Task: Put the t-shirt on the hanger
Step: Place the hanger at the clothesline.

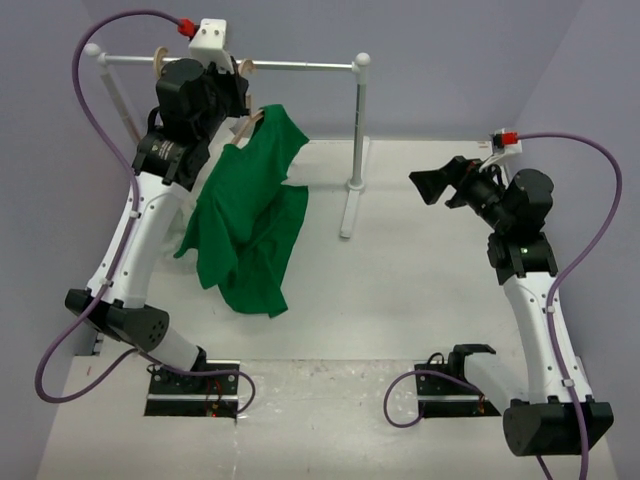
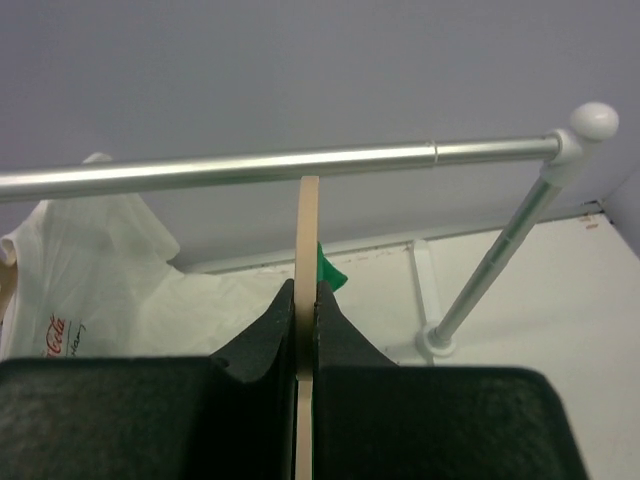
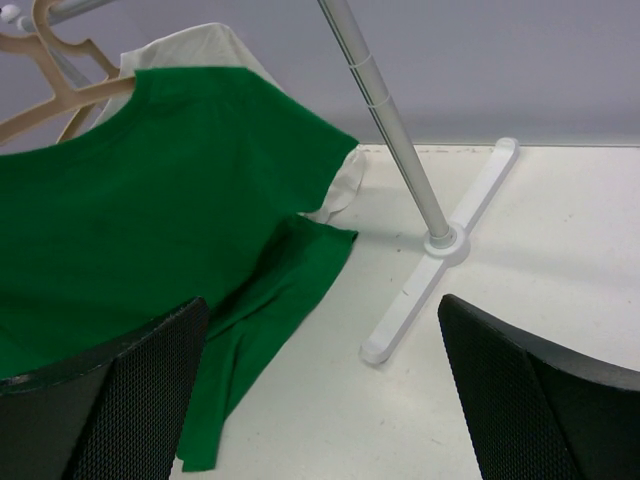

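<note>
Beside the Coca-Cola shirt [image 2: 100, 270], left jaws pinch the hanger [image 2: 308, 240]; right jaws gape.

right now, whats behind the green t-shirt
Behind the green t-shirt a white t-shirt shows past the shoulder and sleeve, and the hanger arm runs into the collar. The rest of both is covered.

hanger [image 3: 90, 97]: far end hidden inside the t-shirt [image 3: 150, 200]
t-shirt: cut off at left edge
white shirt [image 2: 100, 270]: cut off at left edge
</note>
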